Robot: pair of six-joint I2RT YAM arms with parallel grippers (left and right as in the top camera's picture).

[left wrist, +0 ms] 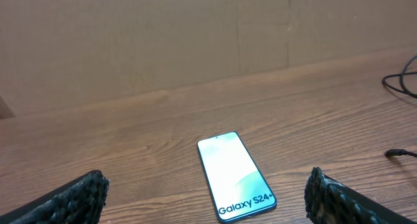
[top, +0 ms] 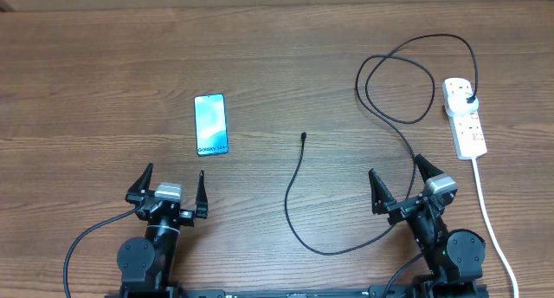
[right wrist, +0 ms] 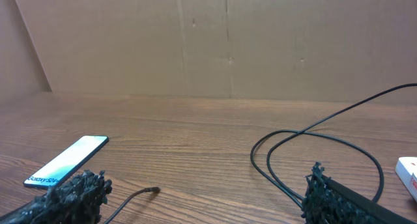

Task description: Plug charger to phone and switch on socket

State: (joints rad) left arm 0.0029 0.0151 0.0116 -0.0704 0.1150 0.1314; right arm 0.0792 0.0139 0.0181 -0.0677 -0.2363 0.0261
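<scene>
The phone [top: 210, 124] lies flat with its screen lit, just beyond my left gripper [top: 175, 178], which stands open and empty. In the left wrist view the phone [left wrist: 234, 175] sits between and ahead of the two fingers [left wrist: 75, 198]. The charger's connector tip [top: 304, 135] rests loose mid-table. Its black cable curls past my right gripper [top: 396, 170], open and empty, then loops back to the plug [top: 468, 99] seated in the socket [top: 472, 133] at the far right. The right wrist view shows the connector tip [right wrist: 153, 191] and the cable loops [right wrist: 313, 136].
The socket's thick white cord [top: 489, 220] runs down the right side past the right arm's base. A cardboard wall [right wrist: 228, 42] stands along the table's far edge. Bare wood lies between the phone and the connector tip.
</scene>
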